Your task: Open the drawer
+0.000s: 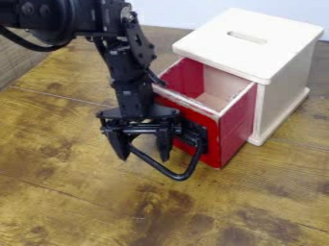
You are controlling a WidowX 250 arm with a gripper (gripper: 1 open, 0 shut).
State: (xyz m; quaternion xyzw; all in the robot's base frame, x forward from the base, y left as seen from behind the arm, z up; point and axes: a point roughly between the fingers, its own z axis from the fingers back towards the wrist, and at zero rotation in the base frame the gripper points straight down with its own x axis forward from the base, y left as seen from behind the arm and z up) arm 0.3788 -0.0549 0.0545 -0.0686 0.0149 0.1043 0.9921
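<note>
The red drawer (206, 108) stands pulled well out of the pale wooden cabinet (276, 72), its pale wood inside showing from above. A large black loop handle (178, 165) hangs from the black plate on its red front. My black gripper (142, 149) points straight down just left of the drawer's front, its fingers (121, 146) spread open. The near end of the loop handle lies by the fingertips; the fingers are not closed on it.
The cabinet has a slot in its top (247, 37) and sits at the back right. The worn wooden tabletop (77, 207) stretches out to the left and front. My black arm (122, 58) comes in from the upper left.
</note>
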